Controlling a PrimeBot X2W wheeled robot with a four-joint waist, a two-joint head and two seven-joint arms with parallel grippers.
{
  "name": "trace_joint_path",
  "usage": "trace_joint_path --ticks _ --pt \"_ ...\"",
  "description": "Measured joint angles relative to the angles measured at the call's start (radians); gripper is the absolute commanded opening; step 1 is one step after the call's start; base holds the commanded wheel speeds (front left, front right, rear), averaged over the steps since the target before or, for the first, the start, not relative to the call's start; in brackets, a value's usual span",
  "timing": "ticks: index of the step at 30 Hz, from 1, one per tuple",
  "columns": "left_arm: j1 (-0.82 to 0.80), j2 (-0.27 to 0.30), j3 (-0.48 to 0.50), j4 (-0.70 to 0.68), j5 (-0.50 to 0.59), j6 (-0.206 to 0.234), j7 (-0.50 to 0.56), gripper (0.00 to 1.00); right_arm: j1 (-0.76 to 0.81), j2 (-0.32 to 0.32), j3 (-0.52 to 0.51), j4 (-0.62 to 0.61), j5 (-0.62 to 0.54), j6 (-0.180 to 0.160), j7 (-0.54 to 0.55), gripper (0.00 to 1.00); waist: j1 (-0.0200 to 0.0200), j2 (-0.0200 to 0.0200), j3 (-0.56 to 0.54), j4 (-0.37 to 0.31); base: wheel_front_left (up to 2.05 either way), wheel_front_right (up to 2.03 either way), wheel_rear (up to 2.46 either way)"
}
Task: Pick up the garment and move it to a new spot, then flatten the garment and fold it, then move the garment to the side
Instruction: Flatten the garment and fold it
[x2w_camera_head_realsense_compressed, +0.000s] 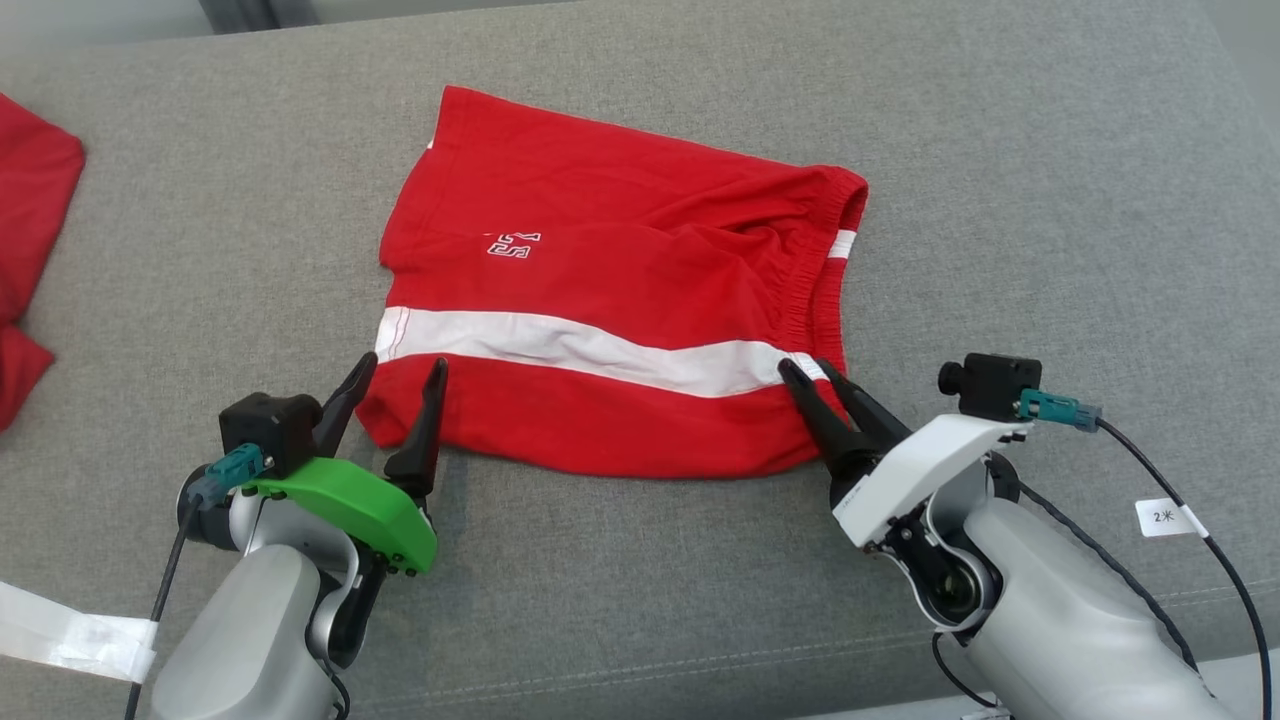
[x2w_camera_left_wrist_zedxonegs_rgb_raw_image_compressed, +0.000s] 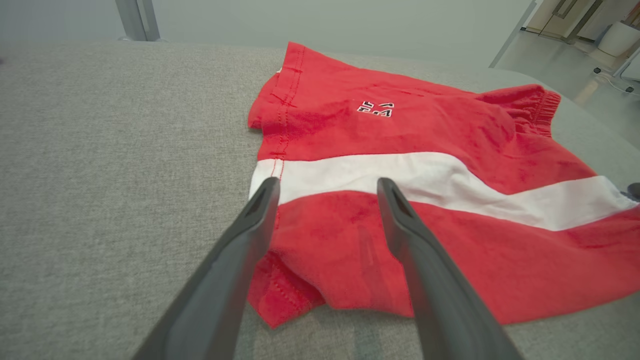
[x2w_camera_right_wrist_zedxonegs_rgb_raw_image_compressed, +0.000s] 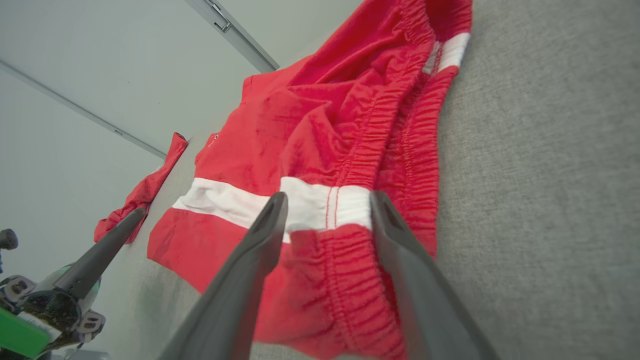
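The red shorts (x2w_camera_head_realsense_compressed: 620, 300) lay on the grey fabric surface (x2w_camera_head_realsense_compressed: 1000, 150), near edge at both hands.
Soft, light cloth, it would likely sag; the hem corner (x2w_camera_head_realsense_compressed: 390, 410) and elastic waistband (x2w_camera_head_realsense_compressed: 835, 260) seemed best to pinch. The left hand (x2w_camera_head_realsense_compressed: 400, 365) and right hand (x2w_camera_head_realsense_compressed: 805, 368) stood released, fingers astride these corners.

The red shorts (x2w_camera_head_realsense_compressed: 620, 300) are soft, matt knit cloth with a white cloth band (x2w_camera_head_realsense_compressed: 560, 345) and a puckered elastic waistband (x2w_camera_right_wrist_zedxonegs_rgb_raw_image_compressed: 380, 130). The grey cushion (x2w_camera_head_realsense_compressed: 1000, 200) beneath the shorts is coarse woven fabric, matt and faintly fuzzy. The left gripper (x2w_camera_head_realsense_compressed: 402, 365) and right gripper (x2w_camera_head_realsense_compressed: 805, 368) have smooth, matt dark plastic fingers (x2w_camera_left_wrist_zedxonegs_rgb_raw_image_compressed: 235, 260). Just beside the shorts' near left corner, a wrist cover (x2w_camera_head_realsense_compressed: 350, 505) is smooth green plastic with a slight sheen.
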Motion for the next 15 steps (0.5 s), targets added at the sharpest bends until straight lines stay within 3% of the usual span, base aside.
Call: trace_joint_path --ticks 15 --pt "-0.002 0.003 0.037 0.047 -0.052 0.000 0.046 1.00 -0.019 -0.018 0.042 -0.028 -0.017 0.000 -0.015 0.00 0.0000 -0.0001 0.000 -0.012 0.00 0.00 0.00"
